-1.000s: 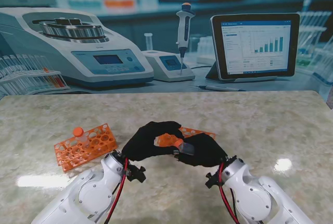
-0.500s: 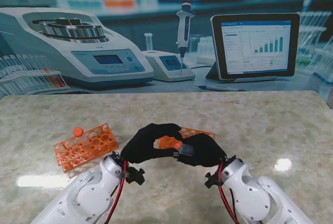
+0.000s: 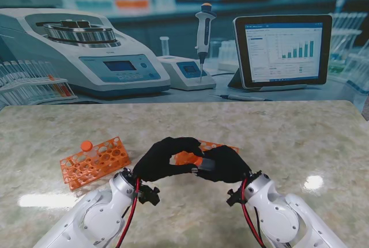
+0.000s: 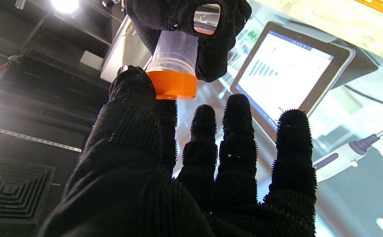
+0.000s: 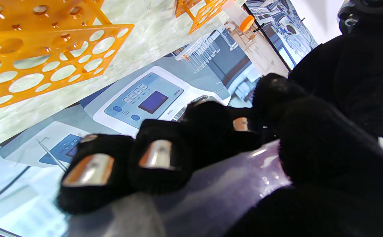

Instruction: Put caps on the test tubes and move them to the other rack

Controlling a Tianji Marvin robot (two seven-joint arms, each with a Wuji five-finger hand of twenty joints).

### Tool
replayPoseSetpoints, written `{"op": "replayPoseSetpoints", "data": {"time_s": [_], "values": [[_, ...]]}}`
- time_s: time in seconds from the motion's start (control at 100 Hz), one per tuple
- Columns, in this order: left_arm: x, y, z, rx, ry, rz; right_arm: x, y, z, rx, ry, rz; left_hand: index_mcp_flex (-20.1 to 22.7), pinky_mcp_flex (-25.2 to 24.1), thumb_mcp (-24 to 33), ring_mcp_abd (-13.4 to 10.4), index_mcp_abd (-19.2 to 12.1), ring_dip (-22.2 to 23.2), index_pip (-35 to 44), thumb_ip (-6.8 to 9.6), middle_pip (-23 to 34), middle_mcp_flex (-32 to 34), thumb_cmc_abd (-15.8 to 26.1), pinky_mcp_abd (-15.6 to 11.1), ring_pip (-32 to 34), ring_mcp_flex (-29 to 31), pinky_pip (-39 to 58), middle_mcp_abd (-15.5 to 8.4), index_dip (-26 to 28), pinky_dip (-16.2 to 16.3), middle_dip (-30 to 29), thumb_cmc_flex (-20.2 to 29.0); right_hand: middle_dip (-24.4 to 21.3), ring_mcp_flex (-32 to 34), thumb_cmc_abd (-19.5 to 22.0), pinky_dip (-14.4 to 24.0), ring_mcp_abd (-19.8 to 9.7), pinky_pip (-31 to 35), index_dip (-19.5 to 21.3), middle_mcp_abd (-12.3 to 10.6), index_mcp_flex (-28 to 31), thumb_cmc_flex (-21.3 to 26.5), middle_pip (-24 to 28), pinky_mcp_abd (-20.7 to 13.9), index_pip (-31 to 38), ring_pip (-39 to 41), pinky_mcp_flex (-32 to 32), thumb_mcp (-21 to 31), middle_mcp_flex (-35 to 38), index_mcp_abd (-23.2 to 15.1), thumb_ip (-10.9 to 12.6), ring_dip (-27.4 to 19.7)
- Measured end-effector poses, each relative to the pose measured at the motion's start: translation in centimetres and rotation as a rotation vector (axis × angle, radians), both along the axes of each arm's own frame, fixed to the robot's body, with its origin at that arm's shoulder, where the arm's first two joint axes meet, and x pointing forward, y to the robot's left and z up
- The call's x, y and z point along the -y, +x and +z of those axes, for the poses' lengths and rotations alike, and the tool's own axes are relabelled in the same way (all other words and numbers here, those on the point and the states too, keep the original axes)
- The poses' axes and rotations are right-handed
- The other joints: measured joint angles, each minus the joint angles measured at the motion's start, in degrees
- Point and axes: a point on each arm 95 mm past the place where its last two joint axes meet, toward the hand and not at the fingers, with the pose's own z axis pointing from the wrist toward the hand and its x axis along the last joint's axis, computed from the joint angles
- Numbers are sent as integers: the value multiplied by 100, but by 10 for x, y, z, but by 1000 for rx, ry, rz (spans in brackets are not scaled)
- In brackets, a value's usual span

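My right hand (image 3: 223,166) is shut on a clear test tube (image 4: 175,49), its fingers (image 5: 158,154) wrapped round the tube's body (image 5: 217,194). An orange cap (image 4: 172,85) sits on the tube's mouth. My left hand (image 3: 166,157) meets it there, with the thumb (image 4: 133,92) pressed on the cap's side and the forefinger behind it. Its other three fingers are spread. Both hands hover above the table, in front of an orange rack (image 3: 214,146). A second orange rack (image 3: 95,161) lies to the left and holds one capped tube (image 3: 86,145).
The marble table's (image 3: 300,138) far edge meets a backdrop showing a centrifuge (image 3: 81,52), a pipette (image 3: 203,34) and a tablet (image 3: 282,49). In the right wrist view the near rack (image 5: 46,65) shows several unfilled holes.
Both hands stay joined at the tube and cap. They have barely moved.
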Motion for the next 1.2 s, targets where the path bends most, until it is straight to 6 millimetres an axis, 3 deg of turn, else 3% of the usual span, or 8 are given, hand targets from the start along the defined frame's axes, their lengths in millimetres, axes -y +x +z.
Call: {"op": "replayPoseSetpoints", "data": {"time_s": [0.42,0.56,0.74,0.87,1.2], "values": [[-4,0,-2,-10,-14,24,2,1,1,6,5,-9,0,178,56,-41,-47,62,-36,3,94,72,97,0,142,263,1,0,-70,2,71,80,1,-2,-2,1,0,8,-7,0,2,0,-14,0,-45,0,0,-1,0,0,0,0],[-1,1,-2,-19,-23,15,4,1,1,7,4,-15,53,325,56,-46,79,-3,-121,3,135,219,146,-2,143,437,1,0,-202,3,73,211,1,-2,-3,1,0,8,-7,0,2,0,-14,0,-44,0,0,-1,0,0,0,0],[2,1,0,-11,-30,12,5,2,1,8,5,-20,199,605,55,-75,205,-5,-177,-3,146,501,146,-9,401,679,145,2,-419,-60,990,379,1,-2,-3,1,0,9,-7,0,2,0,-14,0,-45,0,0,-1,0,0,0,0],[3,1,0,-8,-30,11,5,2,1,8,6,-21,240,814,54,-109,247,571,-177,-5,25,767,107,-50,542,945,313,8,-449,-80,1376,449,1,-2,-3,1,0,9,-7,0,2,0,-15,0,-44,0,0,-1,0,0,0,0],[3,0,0,-2,-31,12,6,2,-1,10,11,-29,277,1091,67,-137,247,692,-177,-5,-5,869,-14,-58,472,1215,437,9,-457,-125,1536,587,2,-2,-3,1,0,24,-8,0,2,0,-17,0,-47,0,0,-2,0,0,0,0]]}}
